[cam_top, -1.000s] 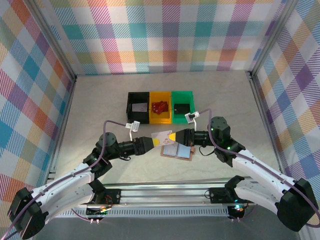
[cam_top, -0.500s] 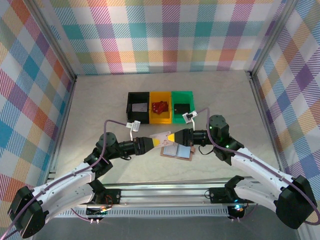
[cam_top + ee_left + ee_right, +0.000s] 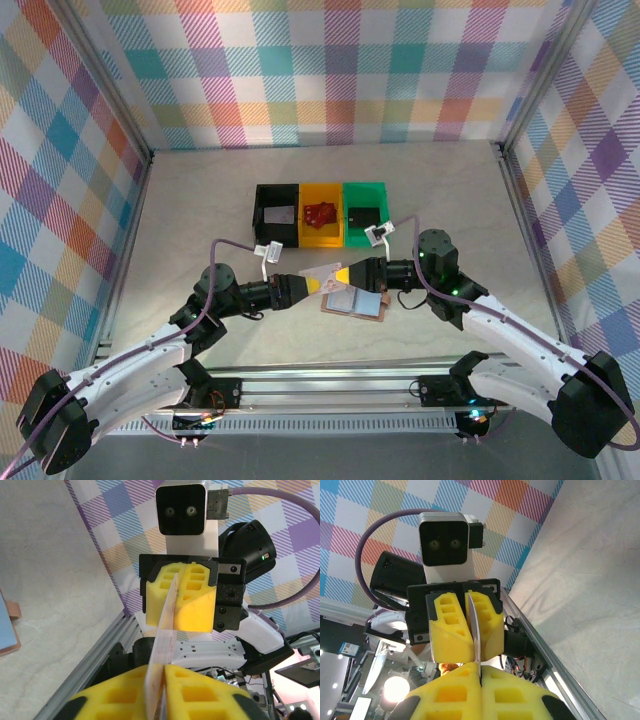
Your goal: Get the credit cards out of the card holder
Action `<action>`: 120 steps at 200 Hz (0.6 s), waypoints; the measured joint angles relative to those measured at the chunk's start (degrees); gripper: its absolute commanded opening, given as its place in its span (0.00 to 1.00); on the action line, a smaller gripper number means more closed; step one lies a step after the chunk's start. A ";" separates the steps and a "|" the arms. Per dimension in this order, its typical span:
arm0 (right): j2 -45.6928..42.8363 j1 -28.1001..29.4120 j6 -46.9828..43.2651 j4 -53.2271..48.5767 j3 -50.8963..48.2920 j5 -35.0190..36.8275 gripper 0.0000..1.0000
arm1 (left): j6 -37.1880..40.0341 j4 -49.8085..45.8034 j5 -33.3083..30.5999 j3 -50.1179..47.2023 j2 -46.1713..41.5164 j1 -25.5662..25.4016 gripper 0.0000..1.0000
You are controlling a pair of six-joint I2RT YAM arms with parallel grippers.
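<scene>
A pale flat piece (image 3: 280, 214) is seen in the black bin (image 3: 261, 196), a red lump (image 3: 320, 214) in the yellow bin (image 3: 322, 190), a dark block (image 3: 362, 214) in the green bin (image 3: 366, 188), all square plastic. At six o'clock from them the tan card holder (image 3: 353, 304) is spread flat. At its eleven o'clock a thin credit card (image 3: 325, 271) is pinched by the left gripper (image 3: 314, 285) and the right gripper (image 3: 343, 273), yellow foam closed on it.

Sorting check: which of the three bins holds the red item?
The middle, yellow bin; the black bin holds something pale, the green bin something dark.
</scene>
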 measured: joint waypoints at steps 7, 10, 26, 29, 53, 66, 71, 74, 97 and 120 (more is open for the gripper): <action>0.00 -0.02 -0.02 -0.26 0.00 0.04 0.00 | 0.11 -0.13 0.02 0.15 0.00 0.00 0.08; 0.00 -0.07 -0.02 -0.35 0.00 0.04 0.00 | 0.11 -0.11 0.04 0.22 -0.04 -0.02 0.07; -0.02 -0.17 -0.04 -0.48 0.00 0.02 0.00 | 0.13 -0.31 0.02 0.26 -0.11 -0.02 0.01; -0.02 -0.17 -0.07 -0.52 0.00 0.00 0.00 | 0.39 -0.35 0.00 0.26 -0.11 0.00 0.00; 0.00 -0.15 -0.63 -1.40 0.02 0.15 0.00 | 0.70 -1.49 -0.07 0.44 -0.44 0.00 0.00; -0.07 -0.15 -1.36 -2.36 0.17 0.50 0.00 | 1.16 -3.10 -0.20 0.96 -0.85 -0.02 0.00; -0.09 -0.15 -1.64 -2.71 0.33 0.74 0.00 | 1.31 -3.67 -0.22 1.14 -0.96 -0.07 0.00; -0.15 -0.15 -1.86 -2.99 0.44 0.90 0.00 | 1.46 -4.20 -0.31 1.27 -1.07 -0.07 0.00; -0.87 0.04 -4.09 -6.43 1.64 1.95 0.09 | 2.89 -7.85 -0.94 2.91 -1.55 -0.07 0.00; -2.23 -0.07 -6.84 -11.17 2.95 3.93 0.17 | 5.11 -12.63 -1.49 5.29 -2.45 0.59 0.00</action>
